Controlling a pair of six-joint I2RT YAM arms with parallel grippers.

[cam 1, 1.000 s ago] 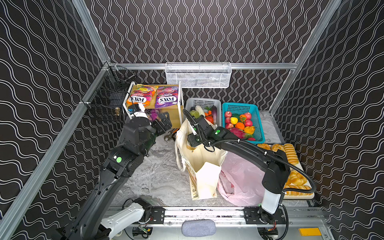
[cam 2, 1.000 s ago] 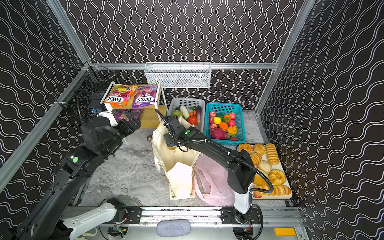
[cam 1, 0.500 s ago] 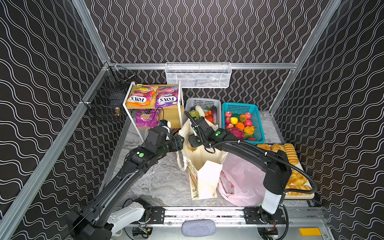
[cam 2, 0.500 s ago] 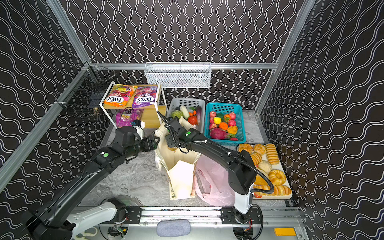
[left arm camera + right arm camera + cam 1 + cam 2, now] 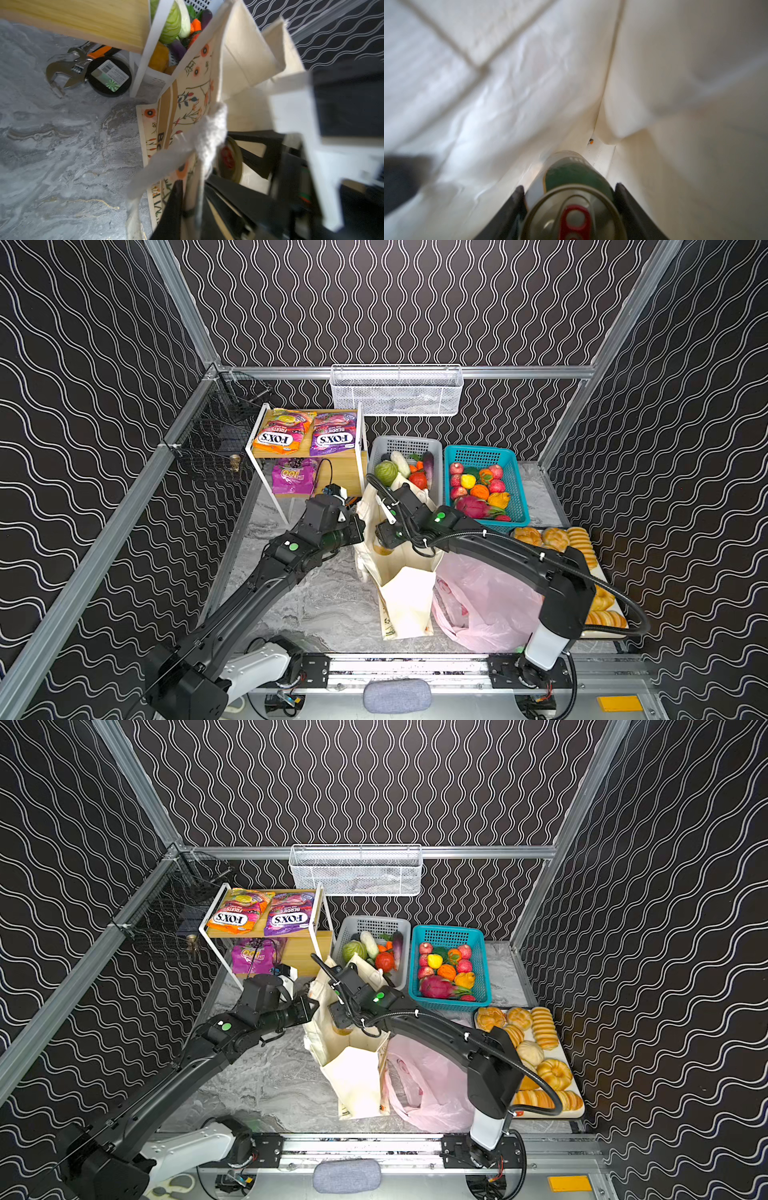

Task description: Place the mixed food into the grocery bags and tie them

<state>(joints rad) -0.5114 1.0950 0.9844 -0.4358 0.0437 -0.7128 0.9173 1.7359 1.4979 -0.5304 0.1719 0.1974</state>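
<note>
1. Two grippers are meeting at the cream tote (image 5: 407, 601).
2. I am watching the left gripper (image 5: 193, 187) pinching its rim (blurred).
3. Right gripper (image 5: 569, 188) is holding the green can (image 5: 572, 176) inside it.

The small green can (image 5: 571, 176) is cropped in the right wrist view, mostly hidden by the cream canvas tote (image 5: 405, 601) from above; left hand (image 5: 192, 188) blurred.
</note>
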